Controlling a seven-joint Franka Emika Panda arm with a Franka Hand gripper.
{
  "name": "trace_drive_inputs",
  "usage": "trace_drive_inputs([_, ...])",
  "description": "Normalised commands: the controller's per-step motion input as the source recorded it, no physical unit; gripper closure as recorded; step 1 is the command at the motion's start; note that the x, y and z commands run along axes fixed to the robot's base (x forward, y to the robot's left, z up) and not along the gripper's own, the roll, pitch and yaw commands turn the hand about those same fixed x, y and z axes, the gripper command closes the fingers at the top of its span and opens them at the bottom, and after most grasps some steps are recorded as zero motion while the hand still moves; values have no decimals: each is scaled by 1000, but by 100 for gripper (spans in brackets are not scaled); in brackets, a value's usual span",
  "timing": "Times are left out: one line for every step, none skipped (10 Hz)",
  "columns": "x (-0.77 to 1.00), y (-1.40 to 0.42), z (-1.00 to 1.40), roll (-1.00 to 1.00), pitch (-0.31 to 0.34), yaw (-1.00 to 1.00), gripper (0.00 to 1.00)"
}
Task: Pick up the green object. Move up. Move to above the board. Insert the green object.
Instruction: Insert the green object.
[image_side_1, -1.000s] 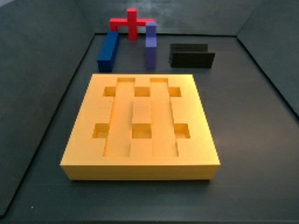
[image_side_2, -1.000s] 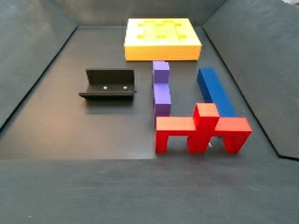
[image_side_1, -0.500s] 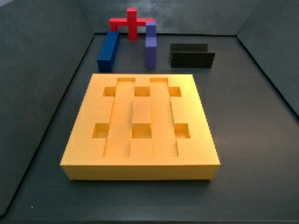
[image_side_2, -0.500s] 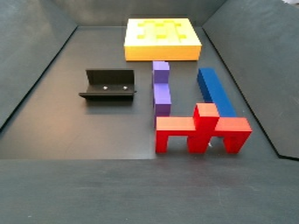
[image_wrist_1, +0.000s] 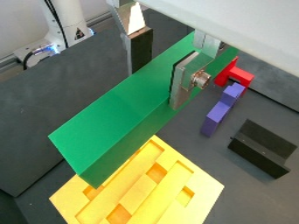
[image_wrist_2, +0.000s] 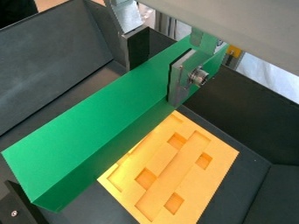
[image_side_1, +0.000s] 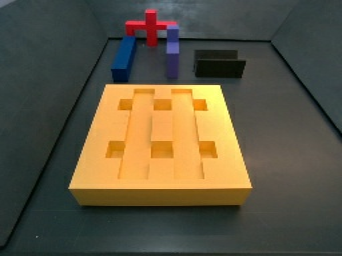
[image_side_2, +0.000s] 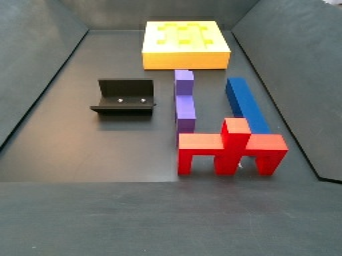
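In both wrist views my gripper (image_wrist_1: 162, 66) (image_wrist_2: 158, 66) is shut on the green object (image_wrist_1: 117, 118) (image_wrist_2: 93, 131), a long thick bar held level between the silver fingers (image_wrist_1: 184, 80). The bar hangs high above the floor. Below it lies the board (image_wrist_1: 140, 188) (image_wrist_2: 176, 162), a yellow-orange slab with grooves and square holes. Both side views show the board (image_side_1: 160, 135) (image_side_2: 186, 42) flat on the dark floor. Neither the gripper nor the green object appears in the side views.
A blue bar (image_side_1: 124, 58) (image_side_2: 246, 103) and a purple bar (image_side_1: 173, 55) (image_side_2: 185, 98) lie side by side beyond the board. A red piece (image_side_1: 151, 25) (image_side_2: 230, 148) stands at their far end. The fixture (image_side_1: 219, 64) (image_side_2: 123, 98) sits beside them. Dark walls enclose the floor.
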Motion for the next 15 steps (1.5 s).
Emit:
trace_drive_inputs([0, 0, -63, -90, -10, 0, 100])
trace_drive_inputs([-169, 0, -303, -391, -109, 0, 100])
trace_drive_inputs([-194, 0, -260, -419, -54, 0, 100])
trace_drive_inputs([-249, 0, -391, -367, -23, 0, 100])
trace_drive_inputs([-214, -126, -689, -201, -36, 0, 100])
trace_drive_inputs([-209, -360, -989, 0, -56, 0, 100])
trace_drive_inputs([-189, -491, -1000, 29, -91, 0, 100])
trace_drive_inputs([-171, -517, -1000, 67, -53, -3, 100])
trace_drive_inputs([0, -437, -1000, 59, -27, -14, 100])
trace_drive_inputs([0, -197, -1000, 0, -10, 0, 100])
trace_drive_inputs([29, -74, -1000, -20, -9, 0, 100])
trace_drive_inputs([46, -29, -986, -79, -40, 0, 100])
trace_drive_inputs([69, -26, -946, -93, -57, 0, 100])
trace_drive_inputs([117, 0, -1000, 0, -63, 0, 100])
trace_drive_inputs([140, -23, -1000, 174, 0, 0, 100])
